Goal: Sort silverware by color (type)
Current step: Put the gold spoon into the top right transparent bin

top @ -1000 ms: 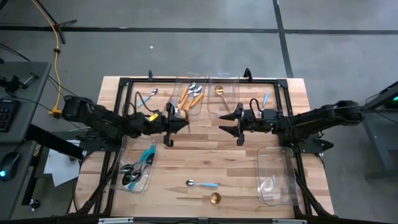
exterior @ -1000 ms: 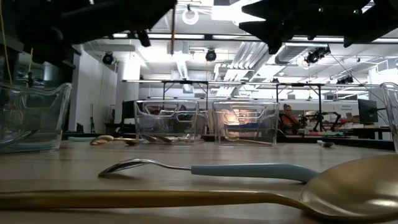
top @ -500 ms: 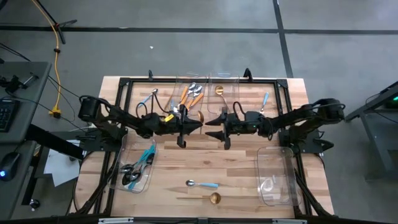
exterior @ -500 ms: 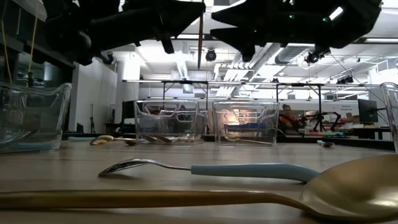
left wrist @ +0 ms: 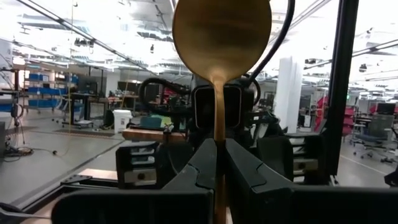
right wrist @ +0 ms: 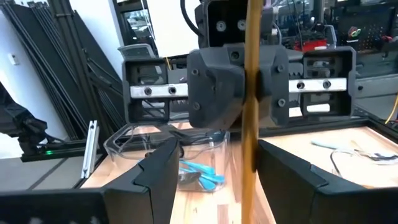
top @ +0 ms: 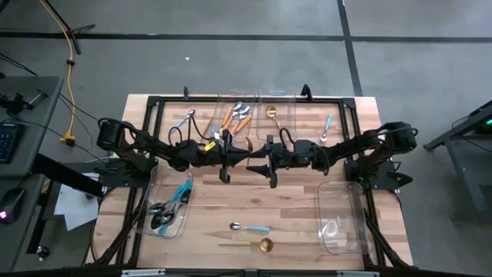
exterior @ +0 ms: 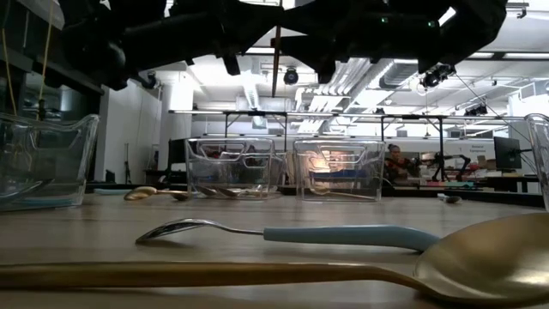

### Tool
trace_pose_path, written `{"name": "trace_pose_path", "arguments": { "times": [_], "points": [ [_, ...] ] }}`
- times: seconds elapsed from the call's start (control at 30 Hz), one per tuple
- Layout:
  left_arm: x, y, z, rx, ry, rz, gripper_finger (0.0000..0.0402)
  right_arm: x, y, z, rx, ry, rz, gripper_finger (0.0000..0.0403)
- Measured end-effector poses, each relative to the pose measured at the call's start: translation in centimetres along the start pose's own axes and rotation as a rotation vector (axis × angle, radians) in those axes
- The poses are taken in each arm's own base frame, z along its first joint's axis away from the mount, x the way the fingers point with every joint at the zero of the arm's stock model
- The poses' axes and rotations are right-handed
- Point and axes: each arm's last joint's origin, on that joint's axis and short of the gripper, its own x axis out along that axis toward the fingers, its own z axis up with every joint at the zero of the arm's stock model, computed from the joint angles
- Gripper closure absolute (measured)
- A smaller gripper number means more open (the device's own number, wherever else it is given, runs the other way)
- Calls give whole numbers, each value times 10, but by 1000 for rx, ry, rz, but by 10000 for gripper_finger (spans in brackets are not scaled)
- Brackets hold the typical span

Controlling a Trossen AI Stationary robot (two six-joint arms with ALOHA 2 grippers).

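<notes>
- Your left end effector (left wrist: 216, 163) is high over the middle of the bench (top: 231, 208). Its fingers are pressed together on the handle of a gold spoon (left wrist: 220, 43). The spoon stands straight up, bowl on top.
- Your right end effector (right wrist: 211, 162) faces the left one, very close. Its fingers are wide apart, and the gold handle stands in the gap between them. I think you hold it this way so the right arm can take the spoon from the left arm.
- My guess is the spoon is meant for the back bin (top: 275, 117) that has one gold spoon in it. That bin is on the right arm's side.
- The bin next to it (top: 235, 119) holds the orange-handled spoons.
- The bin at the left front (top: 169, 209) holds dark spoons with blue handles.
- The bin at the right front (top: 342, 215) looks almost bare. I can only make out one small thing in it.
- More silverware lies loose on the bench: a light-blue spoon (top: 250, 228) and a second gold spoon (top: 260, 245) at the front, a blue one (top: 326, 127) at the back right, and another (top: 183, 121) at the back left. These are not sorted yet.
- Close the right fingers on the handle before the left lets go, or the spoon may fall.
</notes>
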Motion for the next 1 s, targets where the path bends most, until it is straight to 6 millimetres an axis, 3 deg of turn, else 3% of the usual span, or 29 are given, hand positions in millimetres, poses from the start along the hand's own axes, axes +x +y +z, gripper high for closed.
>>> {"name": "trace_pose_path", "arguments": {
  "times": [0.23,0.6,1.0],
  "points": [
    [0,0,0,-1,2,0,401,0,1,0,-4,-1,3,223],
    [0,0,0,-13,2,-4,401,0,-1,0,-4,-1,-52,389],
    [0,0,0,-26,3,0,373,0,-1,0,2,0,-50,392]
  ]
}}
